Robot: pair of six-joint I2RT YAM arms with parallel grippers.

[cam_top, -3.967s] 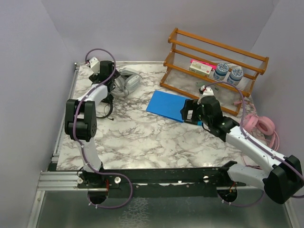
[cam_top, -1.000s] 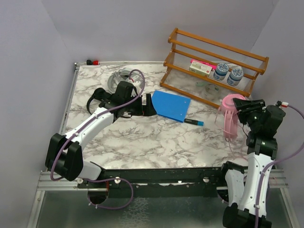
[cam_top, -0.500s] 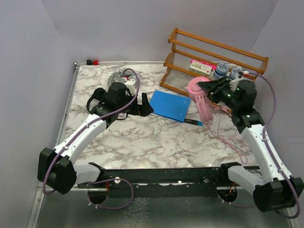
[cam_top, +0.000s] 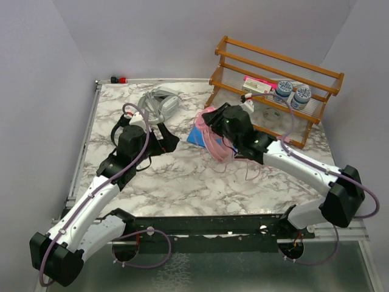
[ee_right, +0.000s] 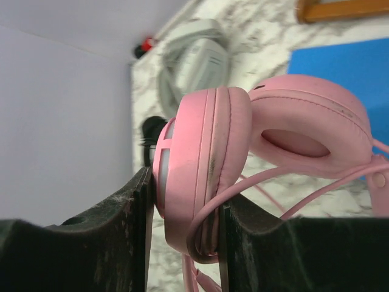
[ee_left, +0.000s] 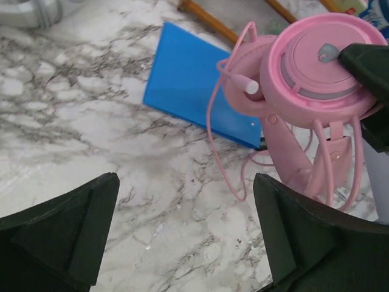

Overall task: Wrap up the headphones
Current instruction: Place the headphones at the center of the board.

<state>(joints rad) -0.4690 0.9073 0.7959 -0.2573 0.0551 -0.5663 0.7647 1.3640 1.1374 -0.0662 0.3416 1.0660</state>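
The pink headphones (cam_top: 213, 141) hang above the middle of the table, one earcup (ee_right: 200, 176) clamped between my right gripper's (cam_top: 217, 125) (ee_right: 182, 243) fingers. Their pink cable (cam_top: 248, 169) (ee_left: 226, 143) trails loose down onto the marble. My left gripper (cam_top: 165, 145) (ee_left: 185, 243) hovers open just to their left, with bare marble between its fingers. The grey-white headphones (cam_top: 159, 103) (ee_right: 194, 67) lie at the back left. The black headphones (cam_top: 117, 129) (ee_right: 152, 131) lie partly hidden behind my left arm.
A blue sheet (cam_top: 196, 135) (ee_left: 194, 79) lies flat under the pink headphones. A wooden rack (cam_top: 273, 79) with small jars and a box stands at the back right. A small red-tipped thing (cam_top: 117, 79) sits at the back left corner.
My right arm has swung left from the table's right side to the middle, carrying the pink headphones. My left arm has drawn away from the back left, still open.
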